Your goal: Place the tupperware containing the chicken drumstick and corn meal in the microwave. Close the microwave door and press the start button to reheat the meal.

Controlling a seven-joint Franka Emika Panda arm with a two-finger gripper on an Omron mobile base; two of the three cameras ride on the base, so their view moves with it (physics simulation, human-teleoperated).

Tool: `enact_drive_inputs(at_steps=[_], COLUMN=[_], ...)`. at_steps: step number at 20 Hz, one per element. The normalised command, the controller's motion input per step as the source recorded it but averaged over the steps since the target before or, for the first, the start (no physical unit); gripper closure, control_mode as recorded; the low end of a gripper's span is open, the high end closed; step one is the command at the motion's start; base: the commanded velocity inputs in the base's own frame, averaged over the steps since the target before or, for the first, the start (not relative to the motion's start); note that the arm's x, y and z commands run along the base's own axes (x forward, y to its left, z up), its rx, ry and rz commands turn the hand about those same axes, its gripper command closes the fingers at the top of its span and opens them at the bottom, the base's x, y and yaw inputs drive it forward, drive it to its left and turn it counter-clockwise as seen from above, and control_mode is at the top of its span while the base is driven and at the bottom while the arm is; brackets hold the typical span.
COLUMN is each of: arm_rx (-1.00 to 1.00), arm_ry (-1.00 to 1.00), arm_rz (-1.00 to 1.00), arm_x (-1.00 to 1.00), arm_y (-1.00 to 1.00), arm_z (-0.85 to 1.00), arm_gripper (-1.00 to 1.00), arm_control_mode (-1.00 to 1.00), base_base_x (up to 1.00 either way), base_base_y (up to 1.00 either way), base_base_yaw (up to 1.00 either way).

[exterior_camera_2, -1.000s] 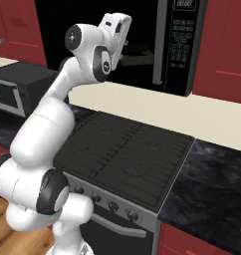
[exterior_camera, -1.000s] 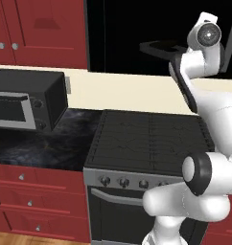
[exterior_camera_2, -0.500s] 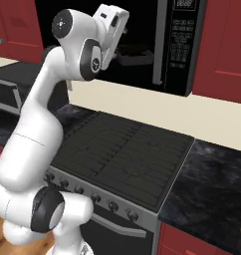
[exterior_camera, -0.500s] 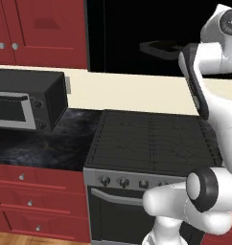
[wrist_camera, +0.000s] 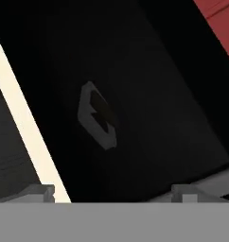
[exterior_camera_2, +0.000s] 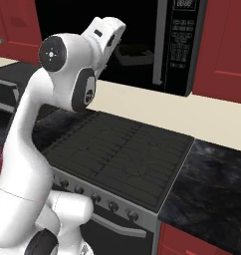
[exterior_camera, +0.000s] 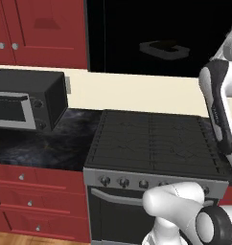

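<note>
Tupperware [exterior_camera: 164, 49] is seen resting inside the dark cavity of the microwave [exterior_camera: 151, 38], above the stove [exterior_camera: 156, 139]. It is noted as a shallow, rounded-corner tray of dull grey translucent material with a raised rim; its contents are too dark to be made out. In the hand view the tray [wrist_camera: 97, 115] is apart from the tool [wrist_camera: 111, 191], whose fingertips [wrist_camera: 38, 191] are spread wide and hold nothing. The microwave door [exterior_camera_2: 175, 45] is shut, a flat black panel. A small black oven [exterior_camera: 27, 98] is set on the mottled dark surface [exterior_camera: 46, 148].
</note>
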Motion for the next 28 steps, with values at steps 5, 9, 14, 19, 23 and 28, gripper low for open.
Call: enact_drive_inputs(at_steps=[5, 9, 14, 19, 23, 28], arm_rx=[0.17, 0.14, 0.03, 0.04, 0.03, 0.00], arm_ry=[-0.20, -0.26, -0.07, 0.00, 0.00, 0.00], arm_rz=[0.23, 0.13, 0.00, 0.00, 0.01, 0.02], arm_x=[-0.93, -0.61, -0.08, -0.06, -0.09, 0.02], arm_y=[-0.52, -0.60, -0.35, -0.38, -0.31, -0.27], arm_z=[0.00, 0.00, 0.00, 0.00, 0.00, -0.02], arm_gripper=[-1.00, -1.00, -1.00, 1.00, 1.00, 1.00], arm_control_mode=[-1.00, -1.00, -1.00, -1.00, -1.00, -1.00], base_base_x=[0.00, 0.00, 0.00, 0.00, 0.00, 0.00], base_base_y=[0.00, 0.00, 0.00, 0.00, 0.00, 0.00], base_base_yaw=[0.00, 0.00, 0.00, 0.00, 0.00, 0.00])
